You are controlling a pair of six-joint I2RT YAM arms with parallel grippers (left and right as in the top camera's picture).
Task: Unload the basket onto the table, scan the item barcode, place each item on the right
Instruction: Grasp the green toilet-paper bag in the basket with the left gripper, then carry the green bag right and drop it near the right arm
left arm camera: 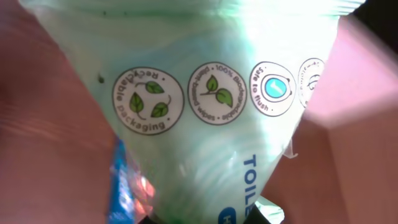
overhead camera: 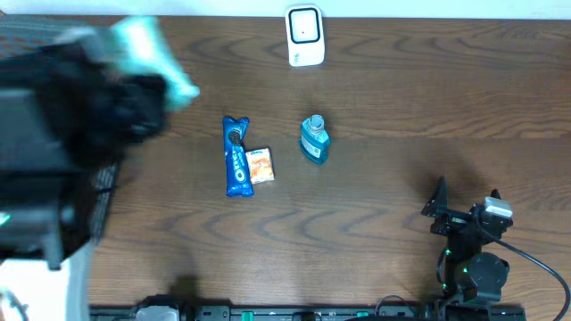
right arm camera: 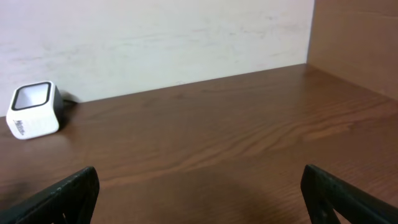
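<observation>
Far left, left claw [overhead camera: 143,85]: blurred in the overhead view, raised above the surface's left end; closed tight on the wipes pack.
Wipes pack [left arm camera: 199,124]: pale green soft pack, gripped by the left claw and held off the surface, well to the left of the scanner. The left wrist view fills with its face: round badges reading "recyclable packaging", "100% plant-based wipes" and "safe to flush", and blue lettering beginning "TOILE". No barcode can be made out on this face.
Oreo pack [overhead camera: 236,156]: long blue packet lying flat, left of centre.
Orange packet [overhead camera: 260,166]: small, just beside the Oreo pack's right edge near its lower end; whether they touch cannot be told.
Scanner [overhead camera: 304,36]: white box with a dark window, at the far edge, centre.
Blue bottle [overhead camera: 314,140]: small, clear blue, near the scanner's side of centre, apart from the packets.
Surface [overhead camera: 384,89]: dark brown wood grain.
Right claw [overhead camera: 466,198]: near the lower right edge, fingers spread wide, holding nothing.
</observation>
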